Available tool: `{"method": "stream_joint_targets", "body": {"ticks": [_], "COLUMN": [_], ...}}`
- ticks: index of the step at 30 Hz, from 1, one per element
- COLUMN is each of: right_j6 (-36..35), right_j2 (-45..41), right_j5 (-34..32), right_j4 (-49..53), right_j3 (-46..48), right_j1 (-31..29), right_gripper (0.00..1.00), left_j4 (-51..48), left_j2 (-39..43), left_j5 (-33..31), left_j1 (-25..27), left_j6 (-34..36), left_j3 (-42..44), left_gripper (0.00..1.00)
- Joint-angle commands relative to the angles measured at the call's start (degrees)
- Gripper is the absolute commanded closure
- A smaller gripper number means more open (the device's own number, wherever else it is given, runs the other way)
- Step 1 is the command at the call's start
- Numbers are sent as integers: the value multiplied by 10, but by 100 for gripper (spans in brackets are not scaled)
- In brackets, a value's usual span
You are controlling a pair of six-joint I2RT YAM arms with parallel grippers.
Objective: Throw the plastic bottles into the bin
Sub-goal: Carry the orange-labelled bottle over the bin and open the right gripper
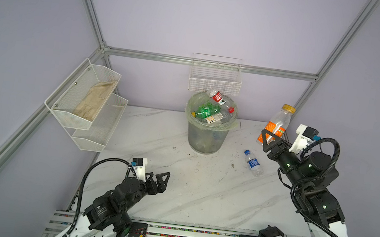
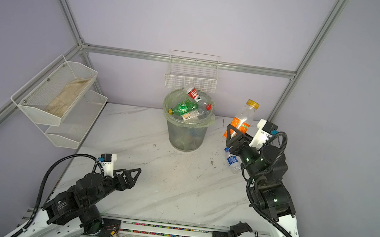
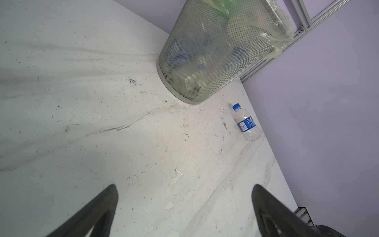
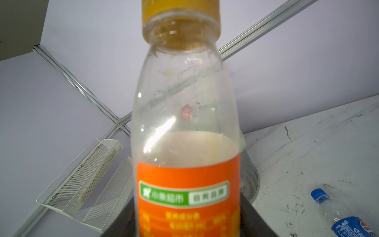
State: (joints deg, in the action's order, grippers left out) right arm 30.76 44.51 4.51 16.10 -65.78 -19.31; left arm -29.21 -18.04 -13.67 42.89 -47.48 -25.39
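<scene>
The right claw (image 1: 273, 137) is clenched around an orange-label bottle (image 1: 279, 122), gripping it low on the label band. It holds the bottle up off the table (image 1: 174, 191) with its yellow cap uppermost and tilted slightly. The bottle is off to the right of the bin (image 1: 206, 138), well apart from it and not yet over the rim.

The bin is round grey mesh lined with a pale green bag, and it stands at the back of the table. Bottles fill it to the top: a green one (image 1: 206, 110) lies across the pile and a red-label one (image 1: 218, 98) pokes above the rim. One blue-label bottle (image 1: 254, 163) lies on its side on the table, between the bin and the right arm.

The left claw (image 1: 158, 177) is released, its jaws spread wide and holding nothing, low over the near left of the table.

The held bottle looks light, with thin, smooth, clear walls that probably give under pressure. A pale zone shows inside it in the right wrist view, possibly residue or only the table seen through the plastic. The papery label seems the surest place to hold, as the bare plastic above it looks slippery. With the bin so full, a dropped bottle may roll off the heap.
</scene>
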Motion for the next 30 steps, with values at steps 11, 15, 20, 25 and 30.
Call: {"method": "stream_joint_targets", "body": {"ticks": [11, 15, 20, 25, 30], "right_j6": [0, -1, -2, -5, -37], "right_j2": [-30, -19, 33, 175, 350], "right_j5": [-12, -6, 6, 42, -34], "right_j4": [-27, -34, -47, -39, -12], "right_j3": [-24, -29, -57, -141, -268], "right_j1": [-2, -2, -3, -10, -109], "right_gripper": [85, 85, 85, 85, 84], "left_j4": [21, 21, 21, 21, 21], "left_j2": [12, 11, 13, 8, 9], "left_j5": [3, 4, 4, 3, 1], "left_j1": [2, 3, 3, 3, 2], "left_j6": [-10, -9, -9, -9, -9], "left_j3": [27, 25, 27, 24, 21], "left_gripper": [0, 0, 0, 0, 0]}}
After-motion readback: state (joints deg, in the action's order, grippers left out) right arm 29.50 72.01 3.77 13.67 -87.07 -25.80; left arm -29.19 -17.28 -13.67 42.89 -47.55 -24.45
